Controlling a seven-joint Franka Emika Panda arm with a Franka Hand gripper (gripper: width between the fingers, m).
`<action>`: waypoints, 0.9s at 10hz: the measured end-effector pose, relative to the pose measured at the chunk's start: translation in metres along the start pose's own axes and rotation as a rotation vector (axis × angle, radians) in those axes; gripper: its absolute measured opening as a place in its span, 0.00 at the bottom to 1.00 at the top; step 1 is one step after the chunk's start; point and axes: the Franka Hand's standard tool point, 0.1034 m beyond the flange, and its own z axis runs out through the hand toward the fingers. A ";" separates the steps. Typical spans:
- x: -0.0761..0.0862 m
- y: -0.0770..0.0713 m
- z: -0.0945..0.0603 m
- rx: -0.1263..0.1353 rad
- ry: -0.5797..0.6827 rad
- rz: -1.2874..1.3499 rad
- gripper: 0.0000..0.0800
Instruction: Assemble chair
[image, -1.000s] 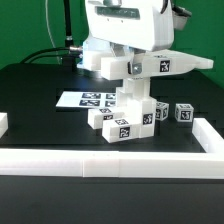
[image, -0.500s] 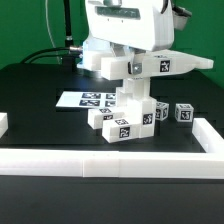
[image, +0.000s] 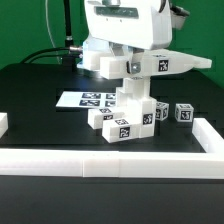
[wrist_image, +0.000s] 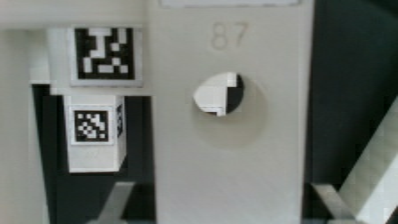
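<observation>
One chair slab (wrist_image: 222, 60) inside pincer (wrist_image: 217, 205)

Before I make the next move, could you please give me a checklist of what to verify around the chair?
1. Jaws on either side of the tall white part: ok, in the wrist view one stands at each side.
2. Jaws clamped firmly on it: cannot tell.
3. Chair assembly upright on the table: no, it is tipped over.
4. Loose tagged block apart from the assembly: ok, it sits at the exterior view's right.
5. Round hole in the part free: cannot tell, half looks dark.
</observation>
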 end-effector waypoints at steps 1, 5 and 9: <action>0.000 0.000 0.000 0.000 0.000 0.000 0.36; -0.004 -0.002 0.001 0.003 0.001 -0.008 0.36; -0.005 -0.008 0.001 0.008 0.006 -0.020 0.36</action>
